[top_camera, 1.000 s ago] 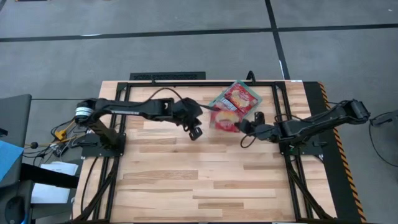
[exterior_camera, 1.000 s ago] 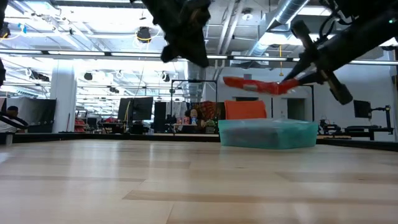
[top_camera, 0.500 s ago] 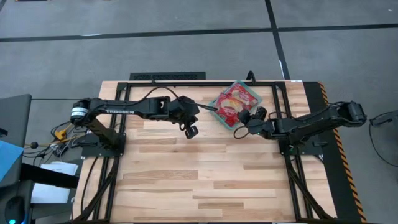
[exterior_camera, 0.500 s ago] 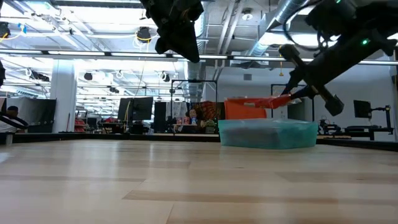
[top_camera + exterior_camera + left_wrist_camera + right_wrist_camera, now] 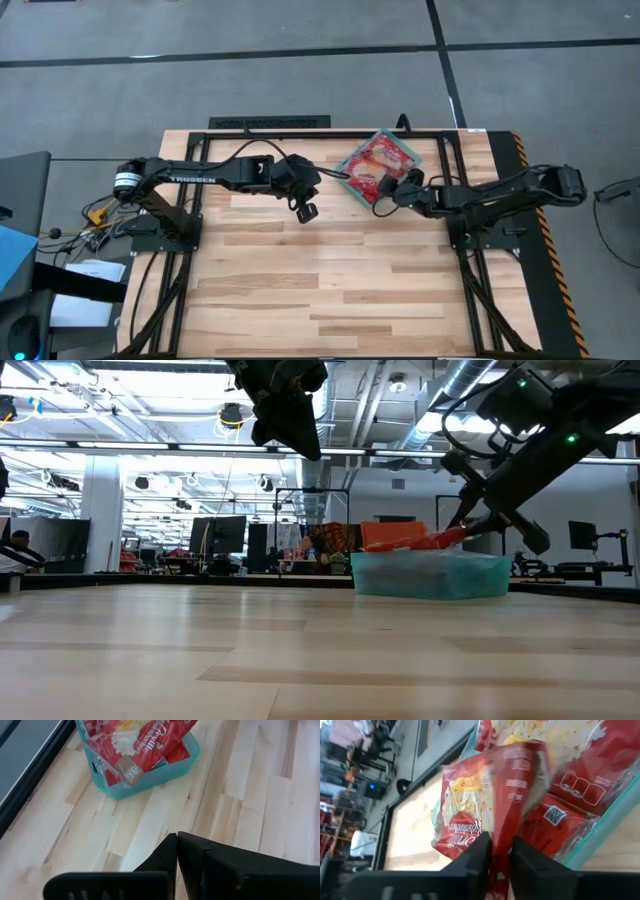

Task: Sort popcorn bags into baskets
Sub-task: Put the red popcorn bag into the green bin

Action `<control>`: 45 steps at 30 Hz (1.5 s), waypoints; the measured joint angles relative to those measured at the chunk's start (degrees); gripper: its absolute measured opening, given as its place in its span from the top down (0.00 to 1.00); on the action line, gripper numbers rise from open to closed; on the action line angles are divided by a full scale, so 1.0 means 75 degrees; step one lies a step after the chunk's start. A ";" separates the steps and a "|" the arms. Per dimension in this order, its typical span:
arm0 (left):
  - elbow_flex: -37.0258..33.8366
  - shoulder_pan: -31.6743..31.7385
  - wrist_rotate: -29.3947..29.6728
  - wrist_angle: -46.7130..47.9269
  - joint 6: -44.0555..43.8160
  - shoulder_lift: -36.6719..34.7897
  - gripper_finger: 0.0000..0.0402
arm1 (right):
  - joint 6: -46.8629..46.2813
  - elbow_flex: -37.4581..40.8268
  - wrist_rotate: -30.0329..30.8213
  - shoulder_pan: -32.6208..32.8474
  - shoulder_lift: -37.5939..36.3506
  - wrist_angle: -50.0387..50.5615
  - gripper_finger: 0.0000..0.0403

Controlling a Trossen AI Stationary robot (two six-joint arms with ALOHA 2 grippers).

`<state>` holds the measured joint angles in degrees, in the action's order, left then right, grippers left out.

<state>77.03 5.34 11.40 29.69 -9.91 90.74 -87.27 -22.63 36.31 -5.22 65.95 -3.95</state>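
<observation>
The teal basket [image 5: 418,152] stands at the table's far middle-right, with several red popcorn bags [image 5: 392,150] piled in it; it also shows in the low view [image 5: 430,575] and the left wrist view [image 5: 172,767]. My right gripper [image 5: 384,196] is at the basket's near side, opening on one more red popcorn bag [image 5: 365,176] that slants down onto the pile [image 5: 415,542]. My left gripper [image 5: 306,210] hangs shut and empty above the table, left of the basket. My right gripper is letting go of the popcorn bag's near edge [image 5: 501,862] between its two fingers [image 5: 482,855]. The fingers come slanting down from the table's right. The bag [image 5: 480,815] tilts away from the fingers, its far end down on the bags in the basket [image 5: 570,765].
Black frame rails [image 5: 270,124] run along the table's far edge and down both sides. The bare wooden tabletop [image 5: 330,290] stretches toward the near edge. The basket's teal rim [image 5: 607,822] lies just below the slanting bag.
My right gripper has carried the bag toward the far edge and down, from above the basket onto its pile. The bag has tipped from nearly level to slanting, its free end now on the pile. My left gripper has drawn a little up and toward the table's left.
</observation>
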 joint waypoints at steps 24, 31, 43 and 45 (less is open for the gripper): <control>0.0000 0.0001 -0.0003 0.0594 0.0040 0.0003 1.00 | 0.3912 -0.1843 -0.2060 -0.1020 -0.1145 0.4692 0.51; 0.0000 0.0002 -0.0003 0.0516 -0.0097 0.0003 1.00 | 0.4662 -0.2264 -0.2057 -0.1136 -0.0777 0.5459 0.64; 0.0000 0.0000 -0.0003 0.0514 -0.0242 0.0003 1.00 | 0.5103 -0.2264 -0.2089 -0.1006 0.0397 0.5546 0.86; 0.0000 0.0000 -0.0003 0.0514 -0.0242 0.0003 1.00 | 0.5106 -0.2264 -0.2134 -0.0904 0.0547 0.5298 0.86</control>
<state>77.03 5.34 11.38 33.54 -11.73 90.76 -48.97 -39.62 20.31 -12.01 70.05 35.78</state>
